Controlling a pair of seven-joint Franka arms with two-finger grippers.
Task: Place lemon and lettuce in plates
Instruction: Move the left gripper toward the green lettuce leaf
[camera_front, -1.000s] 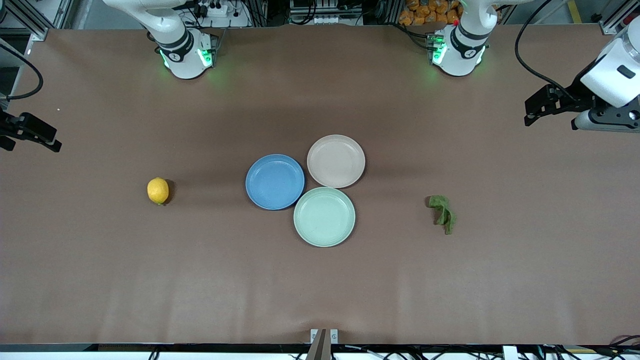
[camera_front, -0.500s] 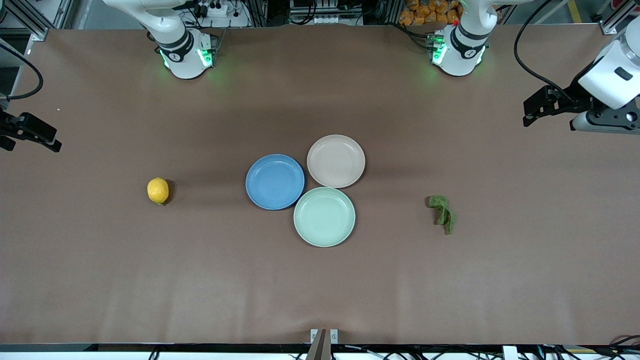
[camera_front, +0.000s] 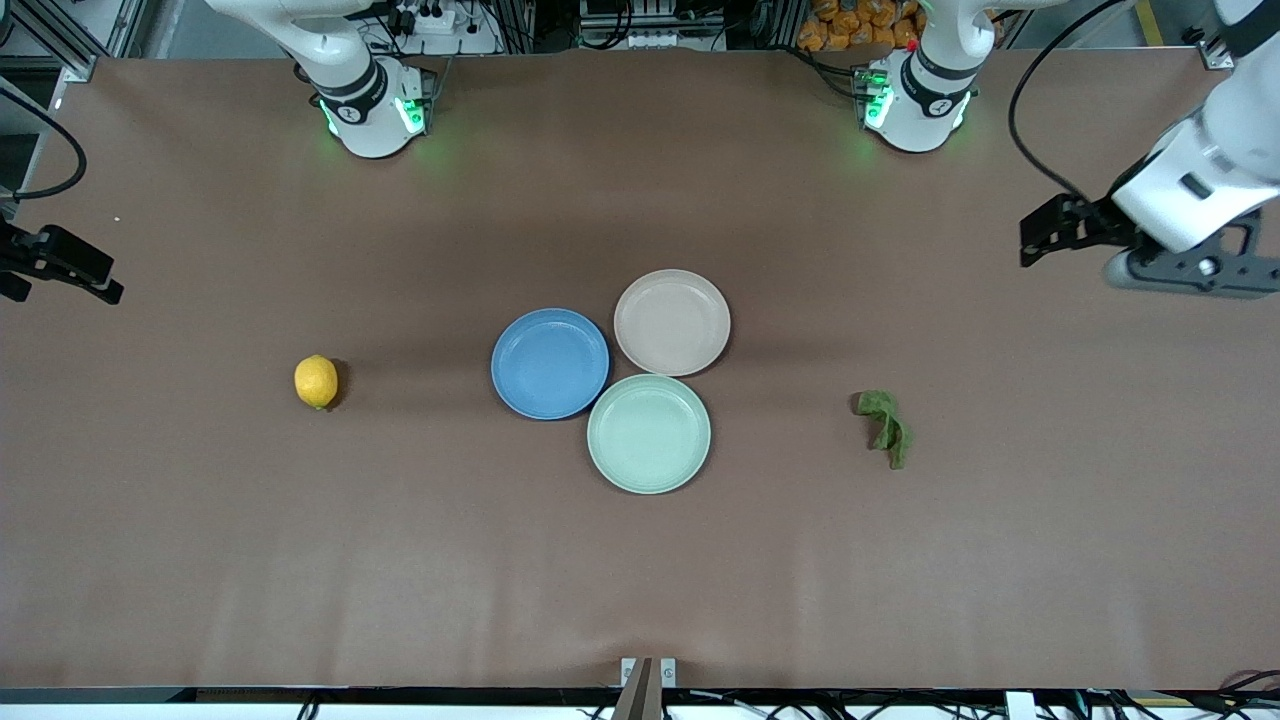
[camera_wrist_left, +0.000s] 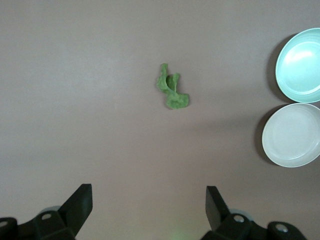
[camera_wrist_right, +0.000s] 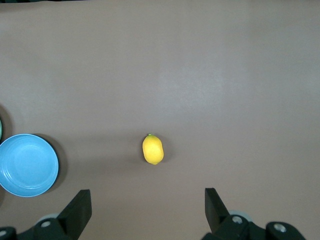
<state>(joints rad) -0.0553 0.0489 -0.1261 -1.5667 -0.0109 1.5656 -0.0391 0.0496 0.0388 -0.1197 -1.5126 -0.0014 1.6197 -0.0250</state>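
**Both grippers up and empty, lemon and lettuce on the bare table**

Lemon (camera_front: 316, 381) lies on the brown table (camera_front: 640, 560) toward the right arm's end, well apart from the plates. Lettuce (camera_front: 885, 427) lies on the table toward the left arm's end, also well apart from the plates. Blue plate (camera_front: 550, 363), beige-pink plate (camera_front: 672, 322) and mint-green plate (camera_front: 649, 433) cluster mid-table, rims touching or nearly so; the mint-green one is nearest the front camera, the beige-pink one farthest. All three plates empty.

Left gripper (camera_wrist_left: 148, 210) is over bare table at the left arm's end, fingers spread wide, holding nothing; lettuce shows in its wrist view. Right gripper (camera_wrist_right: 148, 210) is over bare table at the right arm's end, fingers wide, holding nothing; lemon and blue plate show in its wrist view.
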